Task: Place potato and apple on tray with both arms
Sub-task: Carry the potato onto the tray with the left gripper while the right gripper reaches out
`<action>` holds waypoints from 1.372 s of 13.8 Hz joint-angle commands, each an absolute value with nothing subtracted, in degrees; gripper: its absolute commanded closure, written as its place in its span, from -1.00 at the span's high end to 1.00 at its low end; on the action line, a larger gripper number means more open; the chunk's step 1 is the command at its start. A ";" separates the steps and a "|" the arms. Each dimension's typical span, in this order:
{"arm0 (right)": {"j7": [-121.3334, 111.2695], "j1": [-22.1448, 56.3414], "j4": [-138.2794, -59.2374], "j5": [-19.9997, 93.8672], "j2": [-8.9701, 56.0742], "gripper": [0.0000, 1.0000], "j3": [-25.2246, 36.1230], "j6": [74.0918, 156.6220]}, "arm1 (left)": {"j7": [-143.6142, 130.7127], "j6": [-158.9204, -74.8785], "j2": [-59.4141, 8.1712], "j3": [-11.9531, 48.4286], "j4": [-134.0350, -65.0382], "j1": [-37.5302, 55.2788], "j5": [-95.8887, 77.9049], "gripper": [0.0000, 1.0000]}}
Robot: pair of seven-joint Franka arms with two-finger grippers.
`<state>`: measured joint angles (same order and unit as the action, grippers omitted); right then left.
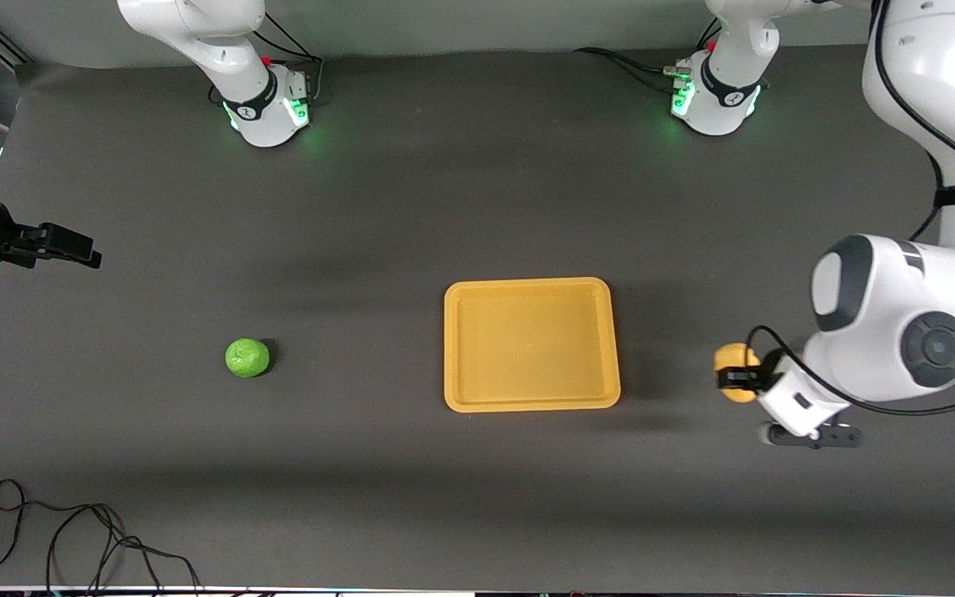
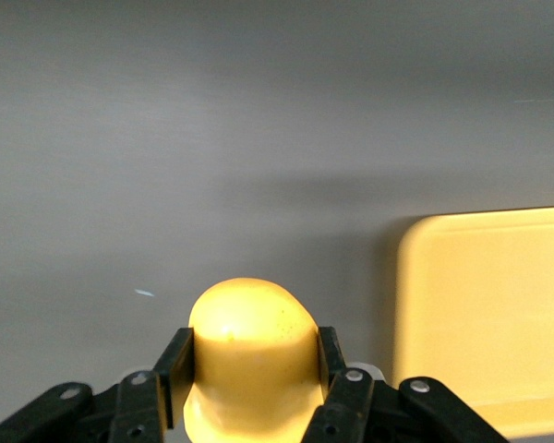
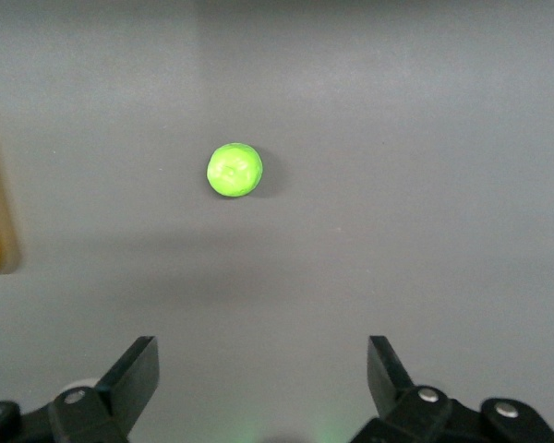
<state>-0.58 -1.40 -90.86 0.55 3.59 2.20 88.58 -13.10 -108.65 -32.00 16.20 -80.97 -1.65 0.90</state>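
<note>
Left gripper is clenching the potato between its jaws, beside the empty tray.
Your right gripper is gaping, apple well ahead; a loose pinch could drop the potato short.

I'm seeing the yellow potato sitting pinched in the left gripper beside the empty tray. The green apple is lying toward the right arm's end.
</note>
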 commanded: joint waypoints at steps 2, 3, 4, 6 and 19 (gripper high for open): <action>0.79 -1.05 -91.23 -0.44 3.43 1.00 2.20 88.51 | -27.74 -109.59 -33.22 20.30 -80.16 4.37 2.54 -0.79; 0.79 -1.05 -91.23 -0.44 3.43 1.00 2.20 88.51 | -30.30 -111.08 -33.74 20.22 -80.85 6.40 2.98 -0.85; 0.79 -1.05 -91.23 -0.44 3.43 1.00 2.20 88.51 | -33.19 -113.01 -34.45 20.21 -81.90 7.63 3.16 -0.87; 0.79 -1.05 -91.32 -0.44 3.43 1.00 2.20 88.59 | -37.95 -117.93 -34.63 20.21 -85.24 10.27 7.53 -0.87; 5.36 6.42 -107.11 -0.35 6.15 1.00 1.93 115.18 | -48.34 -131.74 -36.55 19.69 -96.77 11.60 11.78 -0.74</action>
<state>3.75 6.28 -100.27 0.55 7.16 1.73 107.97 -46.03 -129.73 -36.27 19.81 -95.65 11.40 10.66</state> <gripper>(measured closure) 0.000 0.414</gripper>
